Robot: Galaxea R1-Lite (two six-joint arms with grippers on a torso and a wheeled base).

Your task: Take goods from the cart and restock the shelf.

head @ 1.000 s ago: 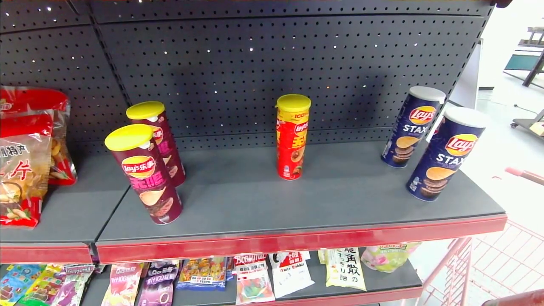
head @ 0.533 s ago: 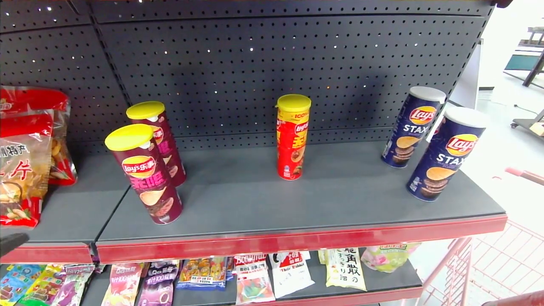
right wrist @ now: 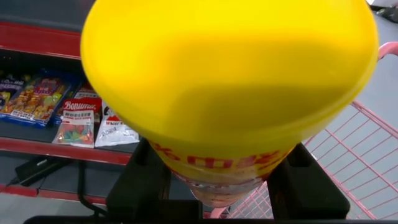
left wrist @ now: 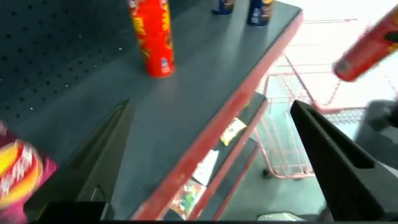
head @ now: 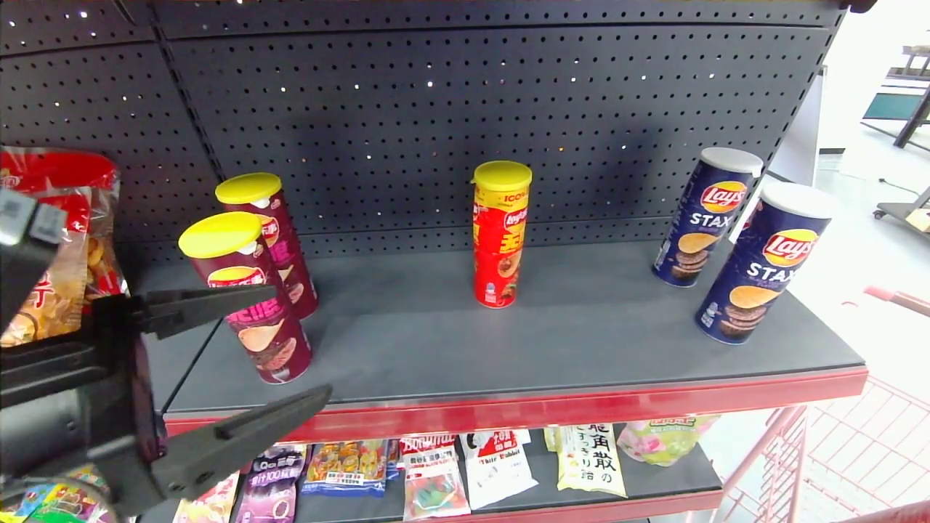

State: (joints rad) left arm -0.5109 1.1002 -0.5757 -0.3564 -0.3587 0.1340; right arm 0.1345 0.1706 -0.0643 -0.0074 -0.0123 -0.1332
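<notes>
**Left claw rose in front of the shelf, open and empty – right claw held the chip can**

A second ago the left claw (head: 299, 341) was absent from the head view. Half a second ago only a dark tip showed at the left edge. Now it stood large at lower left, fingers spread wide with nothing between them, in front of the front maroon can (head: 247, 298) and the shelf (head: 508, 341) lip. In the left wrist view the same claw (left wrist: 208, 109) faced along the shelf board toward the red can (left wrist: 149, 37). Nothing on the shelf had moved: the two maroon cans, the red can (head: 500, 232) at mid-shelf and the two blue cans (head: 763, 261) at the right end all stood upright as before.

The right claw (right wrist: 224, 174) was clamped on the yellow-lidded chip can (right wrist: 230, 81), fingers on either side of its body. It was held low beside the pink cart (right wrist: 373, 155), off the shelf, with the snack bags (right wrist: 74, 124) of the lower shelf behind it. A red cylinder over the cart in the left wrist view was likely this can.

Judgement – the goods were picked but not yet placed. The bare board on either side of the red can looked like the matching slot. The open left claw near the maroon cans risked knocking one over.
</notes>
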